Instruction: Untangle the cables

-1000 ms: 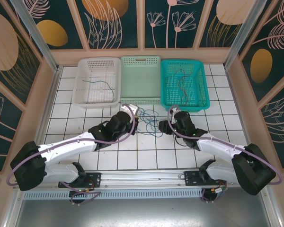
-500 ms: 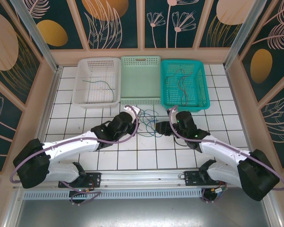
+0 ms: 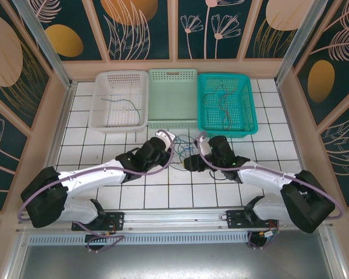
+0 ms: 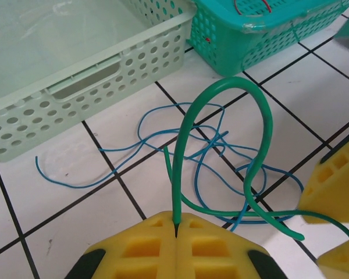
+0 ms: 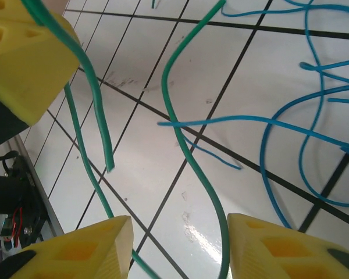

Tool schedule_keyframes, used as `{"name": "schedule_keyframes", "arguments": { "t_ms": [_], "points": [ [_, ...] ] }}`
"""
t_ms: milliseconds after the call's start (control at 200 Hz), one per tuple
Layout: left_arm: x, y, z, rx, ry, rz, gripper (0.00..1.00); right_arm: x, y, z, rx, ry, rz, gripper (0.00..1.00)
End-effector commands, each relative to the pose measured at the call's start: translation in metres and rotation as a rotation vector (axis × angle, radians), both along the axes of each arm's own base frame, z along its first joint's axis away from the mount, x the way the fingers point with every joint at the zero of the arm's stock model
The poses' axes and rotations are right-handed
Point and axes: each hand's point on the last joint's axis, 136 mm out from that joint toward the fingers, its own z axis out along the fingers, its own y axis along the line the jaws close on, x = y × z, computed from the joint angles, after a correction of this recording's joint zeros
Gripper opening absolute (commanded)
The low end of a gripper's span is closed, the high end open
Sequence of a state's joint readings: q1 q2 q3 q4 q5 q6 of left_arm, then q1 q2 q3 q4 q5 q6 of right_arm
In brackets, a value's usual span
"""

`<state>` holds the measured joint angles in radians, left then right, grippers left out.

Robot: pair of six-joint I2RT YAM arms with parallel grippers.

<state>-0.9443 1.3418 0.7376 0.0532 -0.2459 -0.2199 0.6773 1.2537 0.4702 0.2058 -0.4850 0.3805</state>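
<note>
Three baskets stand side by side in a row along the far side of the table (image 3: pixel 273 145): the left basket (image 3: pixel 104 119), the middle basket (image 3: pixel 172 119) and the right basket (image 3: pixel 249 116). A single cable (image 3: pixel 125 103) lies in the left basket, and loose cables (image 3: pixel 224 107) lie in the right basket. A tangle of cables (image 3: pixel 180 152) lies on the table just before the middle basket, with the left gripper (image 4: pixel 175 229) on its left and the right gripper (image 5: pixel 180 244) on its right. An arching cable (image 4: pixel 232 87) rises from the left gripper, bends over the tangle and ends short of the right gripper's fingers (image 5: pixel 279 250).

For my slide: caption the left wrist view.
Left gripper shut on green cable arching over blue cable, beside mint basket.
</note>
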Motion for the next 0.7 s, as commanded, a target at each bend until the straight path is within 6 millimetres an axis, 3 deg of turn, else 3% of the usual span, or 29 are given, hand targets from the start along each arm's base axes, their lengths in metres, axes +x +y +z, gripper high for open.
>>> {"name": "schedule_keyframes", "arguments": {
  "t_ms": [0, 100, 215, 490, 576, 696],
  "points": [
    [0.009, -0.011, 0.024, -0.055, -0.050, -0.010, 0.00, 0.002, 0.017, 0.011, 0.030, -0.029, 0.078, 0.39],
    [0.013, -0.005, 0.028, -0.057, -0.070, 0.030, 0.00, 0.003, 0.019, 0.003, -0.002, -0.010, 0.097, 0.28],
    [0.017, 0.002, 0.031, -0.069, -0.083, 0.080, 0.00, 0.011, 0.013, 0.001, -0.042, -0.028, 0.040, 0.00],
    [0.025, 0.049, 0.028, -0.241, -0.068, 0.373, 0.00, 0.036, -0.034, -0.008, -0.062, 0.015, -0.308, 0.00],
    [0.022, 0.055, 0.030, -0.362, -0.053, 0.413, 0.01, 0.038, -0.046, -0.009, 0.023, 0.071, -0.403, 0.00],
    [0.014, 0.055, 0.031, -0.545, -0.013, 0.423, 0.04, 0.036, -0.047, 0.001, 0.137, 0.079, -0.426, 0.00]
  ]
}}
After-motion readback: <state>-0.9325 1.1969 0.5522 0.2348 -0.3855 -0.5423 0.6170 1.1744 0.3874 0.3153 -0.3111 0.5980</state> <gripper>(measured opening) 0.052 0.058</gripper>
